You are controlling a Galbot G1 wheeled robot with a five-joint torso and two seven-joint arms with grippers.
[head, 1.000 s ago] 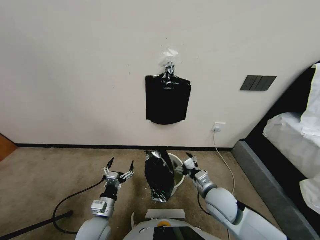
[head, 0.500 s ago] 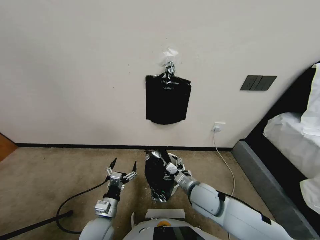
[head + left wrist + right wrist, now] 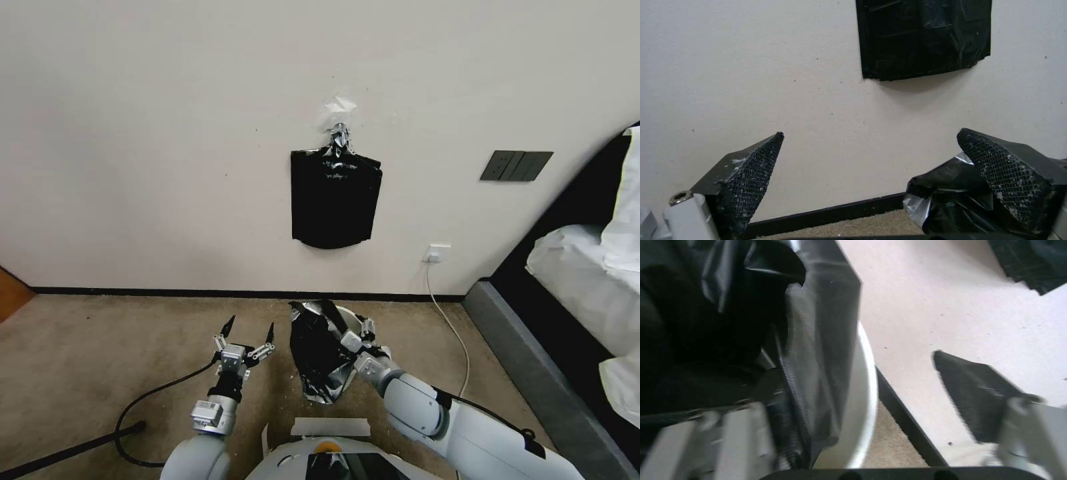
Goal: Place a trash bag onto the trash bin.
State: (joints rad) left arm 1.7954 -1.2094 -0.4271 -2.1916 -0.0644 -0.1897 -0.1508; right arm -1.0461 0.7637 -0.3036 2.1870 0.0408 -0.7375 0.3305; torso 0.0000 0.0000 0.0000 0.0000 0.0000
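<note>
Now your right end effector [image 3: 360, 339] sits at the rim of the trash bin [image 3: 353, 315], its fingers spread wide: in the right wrist view one finger [image 3: 973, 393] is outside the white wall while the other side lies against the black plastic, so the rim and the film stand between them without being pinched. You can see the trash bag [image 3: 319, 357] draped over the bin's left side, crinkled and glossy, hanging down the outer wall to the carpet [image 3: 100, 347], with part of it tucked inside the opening. Your left end effector [image 3: 244, 332] hovers just beside the bag on its left, fingers wide apart and holding nothing. Behind the bin, the bundle of black bags [image 3: 335, 200] hangs flat from a metal clip [image 3: 340, 137] on the wall [image 3: 167, 133].
</note>
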